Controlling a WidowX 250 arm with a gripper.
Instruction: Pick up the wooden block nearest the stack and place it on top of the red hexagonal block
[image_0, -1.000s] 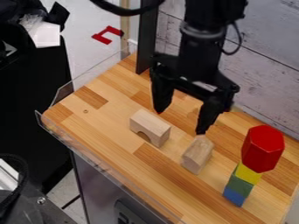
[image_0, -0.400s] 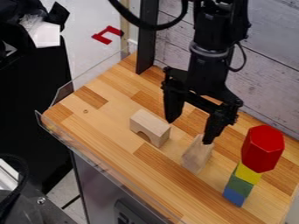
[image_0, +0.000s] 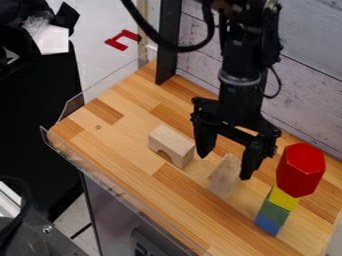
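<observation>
- Tapered block (image_0: 223, 182): pale, unpainted wood with flat faces, narrowing upward; about midway between the counter's (image_0: 127, 131) wall-side and clear-guarded edges.
- Hand (image_0: 225, 165): released, fingers spread around the block's top.
- Arched wooden block (image_0: 175, 143): near the tapered one.

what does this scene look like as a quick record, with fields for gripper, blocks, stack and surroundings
gripper: open, fingers spread around the top of the tapered block; contact unclear
tapered block: plain wood, narrower at its top
arched block: plain wood, arch opening downward, left of the tapered block in the picture
stack, bottom to top: blue block, green block, yellow block, red hexagonal block
surface: wooden tabletop
behind: pale plank wall
</observation>
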